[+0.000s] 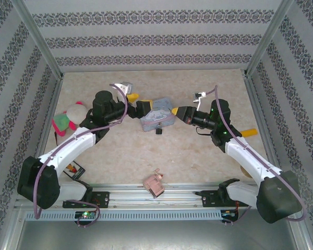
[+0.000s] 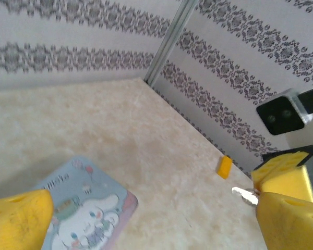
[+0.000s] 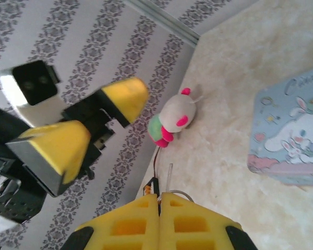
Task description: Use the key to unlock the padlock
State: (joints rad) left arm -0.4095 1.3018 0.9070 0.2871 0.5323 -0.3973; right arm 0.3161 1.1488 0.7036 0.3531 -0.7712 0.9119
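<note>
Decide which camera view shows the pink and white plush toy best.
Right wrist: the plush toy appears whole, large and unobstructed. Top external shows it much smaller, close beside the left arm.

Tiny blackish padlock [image 1: 158, 130] sits near the middle of the table [image 1: 198, 156]. The key [image 2: 244, 195] is pinched in the right tool [image 3: 159, 197], silvery tip poking out.

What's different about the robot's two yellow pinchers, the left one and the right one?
The left gripper is spread wide open, while the right gripper is squeezed shut. The left gripper has nothing between its jaws, but the right gripper pinches a thin silver key. Both are yellow-tipped and carry a small camera.
</note>
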